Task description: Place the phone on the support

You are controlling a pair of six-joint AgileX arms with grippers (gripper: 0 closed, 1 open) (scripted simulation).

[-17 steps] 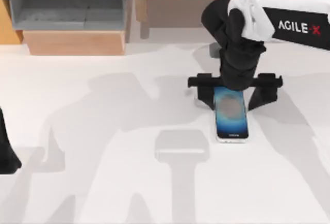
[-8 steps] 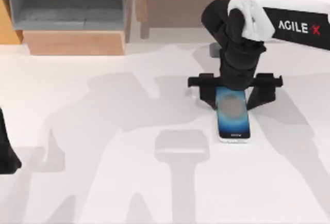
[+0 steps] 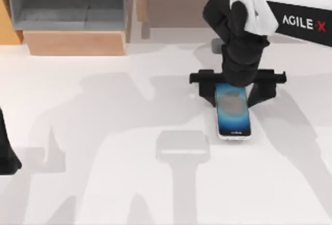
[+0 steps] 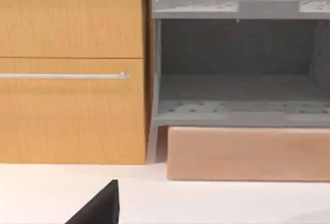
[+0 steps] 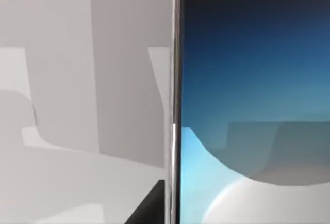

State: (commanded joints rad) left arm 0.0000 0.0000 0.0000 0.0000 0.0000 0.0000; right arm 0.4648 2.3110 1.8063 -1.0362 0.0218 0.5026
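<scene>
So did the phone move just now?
Yes. The phone slid slightly toward the wooden shelf at the table's far edge, held at the right tool.

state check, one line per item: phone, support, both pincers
phone: screen lit and facing up, far end under the right arm.
support: not in view.
right pincer: at the phone's far end.
left pincer: parked at the table's left edge.

White table (image 3: 104, 183); phone (image 3: 233, 116) right of centre, far end under right pincer (image 3: 207, 80).
</scene>
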